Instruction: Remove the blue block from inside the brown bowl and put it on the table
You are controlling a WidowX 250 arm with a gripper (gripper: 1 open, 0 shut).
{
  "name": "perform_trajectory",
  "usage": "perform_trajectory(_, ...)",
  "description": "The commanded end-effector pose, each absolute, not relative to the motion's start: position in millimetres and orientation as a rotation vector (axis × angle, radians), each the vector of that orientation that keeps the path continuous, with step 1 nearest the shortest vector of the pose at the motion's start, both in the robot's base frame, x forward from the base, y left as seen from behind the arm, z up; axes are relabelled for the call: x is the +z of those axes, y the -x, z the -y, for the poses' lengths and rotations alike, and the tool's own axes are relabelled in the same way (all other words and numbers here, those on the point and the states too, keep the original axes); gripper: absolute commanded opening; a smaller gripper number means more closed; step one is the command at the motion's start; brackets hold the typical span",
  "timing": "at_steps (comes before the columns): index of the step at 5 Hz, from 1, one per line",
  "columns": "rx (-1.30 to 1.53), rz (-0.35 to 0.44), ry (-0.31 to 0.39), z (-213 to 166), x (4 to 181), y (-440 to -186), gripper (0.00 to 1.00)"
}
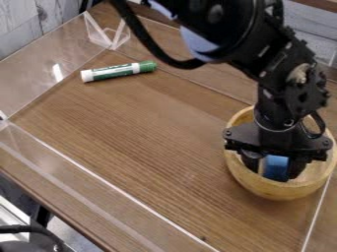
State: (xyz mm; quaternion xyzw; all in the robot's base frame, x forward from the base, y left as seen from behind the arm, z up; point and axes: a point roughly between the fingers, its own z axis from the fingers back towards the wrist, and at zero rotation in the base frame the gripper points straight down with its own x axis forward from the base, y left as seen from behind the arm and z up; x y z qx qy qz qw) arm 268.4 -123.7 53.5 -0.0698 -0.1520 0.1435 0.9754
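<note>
The brown bowl (245, 177) stands on the table (132, 133) at the right, near the front edge. The blue block (277, 167) lies inside it, only partly visible. My gripper (278, 165) has come straight down into the bowl. Its black fingers (259, 162) sit on both sides of the block, not yet shut on it. The block is still low in the bowl. The black arm above hides the bowl's far rim.
A green-and-white marker (118, 70) lies at the back left of the table. Low clear acrylic walls (33, 148) edge the tabletop on the left, back and front. Bare wood stretches between the marker and the bowl.
</note>
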Motion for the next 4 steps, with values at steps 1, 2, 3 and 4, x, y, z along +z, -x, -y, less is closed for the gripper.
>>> perform_trajectory(1, 0.284, 0.336, 0.157, 125, 66.8, -273, 0.00)
perform_trajectory(2, 0.271, 0.330, 0.148, 120, 72.6, -272, 0.00)
perform_trajectory(3, 0.265, 0.327, 0.142, 116, 79.8, -271, 0.00)
perform_trajectory(4, 0.266, 0.335, 0.142, 108, 95.5, -273, 0.00)
